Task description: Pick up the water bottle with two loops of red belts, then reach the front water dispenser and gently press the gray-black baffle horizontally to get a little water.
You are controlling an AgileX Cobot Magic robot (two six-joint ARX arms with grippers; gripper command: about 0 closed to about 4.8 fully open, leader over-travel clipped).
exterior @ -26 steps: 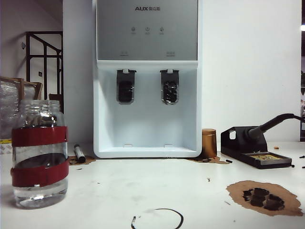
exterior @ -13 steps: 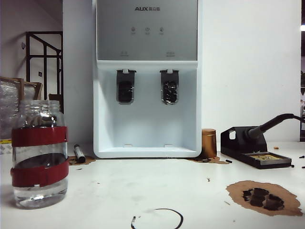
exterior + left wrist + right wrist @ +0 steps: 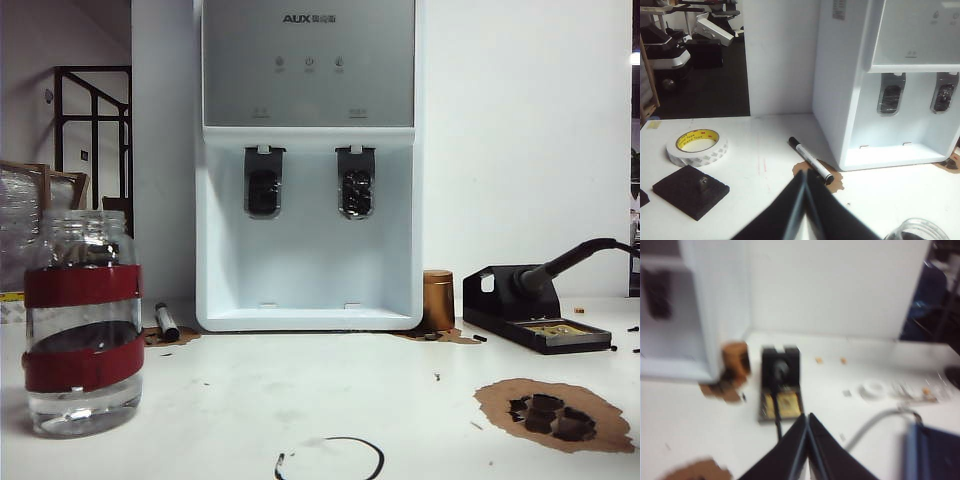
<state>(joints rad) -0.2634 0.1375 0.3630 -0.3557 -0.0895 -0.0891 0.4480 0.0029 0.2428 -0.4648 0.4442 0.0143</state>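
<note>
The water bottle (image 3: 82, 322) stands on the white table (image 3: 300, 390), at the near left, well apart from the water dispenser (image 3: 308, 165), which stands far back in the middle. It is upright and its mouth is open, with no lid on. Only its rim peeks into the left wrist view.

It looks like glass — hard, smooth and likely slippery, and it would break if it fell. A little water sits at the bottom, so it may be a bit heavy. The two red bands look less slick than the glass, so a good place to grab is probably around the body, on or between the bands.

The left gripper (image 3: 805, 175) is above the table near the bottle, its jaws pressed together with nothing in them. The right gripper (image 3: 807, 419) is over the right side of the table, near the black soldering stand (image 3: 780, 387), and its jaws are also pressed together and empty. That view is blurry.

The dispenser's gray panel says "AUX" at the top. A marker pen (image 3: 811, 159) lies just left of the dispenser, and a roll of tape (image 3: 696, 146) lies farther left with small red print too tiny to read.
</note>
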